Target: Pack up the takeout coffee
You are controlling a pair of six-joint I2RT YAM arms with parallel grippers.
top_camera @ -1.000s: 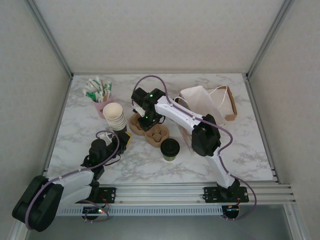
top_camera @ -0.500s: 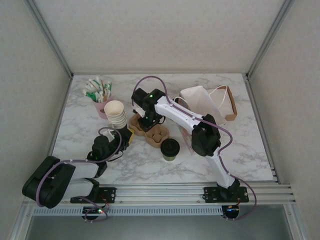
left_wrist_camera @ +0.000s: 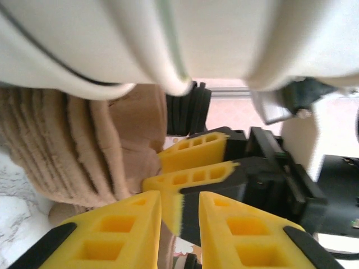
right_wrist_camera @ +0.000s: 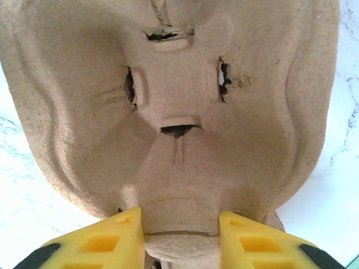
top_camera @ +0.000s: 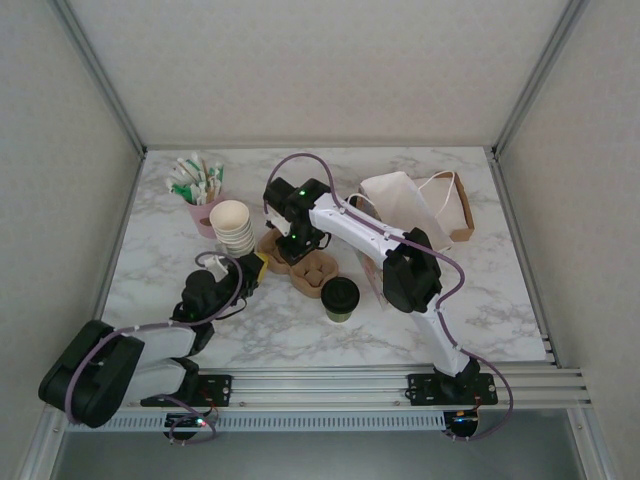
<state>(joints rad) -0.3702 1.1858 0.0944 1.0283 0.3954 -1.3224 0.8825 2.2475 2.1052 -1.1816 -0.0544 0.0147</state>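
Note:
The takeout coffee (top_camera: 340, 297), black-lidded with olive-green sides, stands upright on the marble table just right of and nearer than the brown pulp cup carrier (top_camera: 315, 270). My right gripper (top_camera: 292, 240) sits over the carrier's far-left part. Seen from the right wrist, it (right_wrist_camera: 180, 224) is shut on a section of the carrier (right_wrist_camera: 179, 112). My left gripper (top_camera: 254, 268) is at the carrier's left edge. Its yellow fingers (left_wrist_camera: 180, 207) stand a narrow gap apart beside the layered pulp edge (left_wrist_camera: 84, 151); a grip is unclear. The right gripper's fingers (left_wrist_camera: 193, 154) lie just beyond.
A stack of cream paper cups (top_camera: 231, 225) stands close behind my left gripper. Behind that is a pink cup of sachets (top_camera: 195, 180). A white and brown paper bag (top_camera: 420, 205) lies at the back right. The right arm spans the table's middle.
My left gripper has moved slightly, still at the carrier's left edge, and its arm has shifted a little. The right gripper and the coffee have stayed put.

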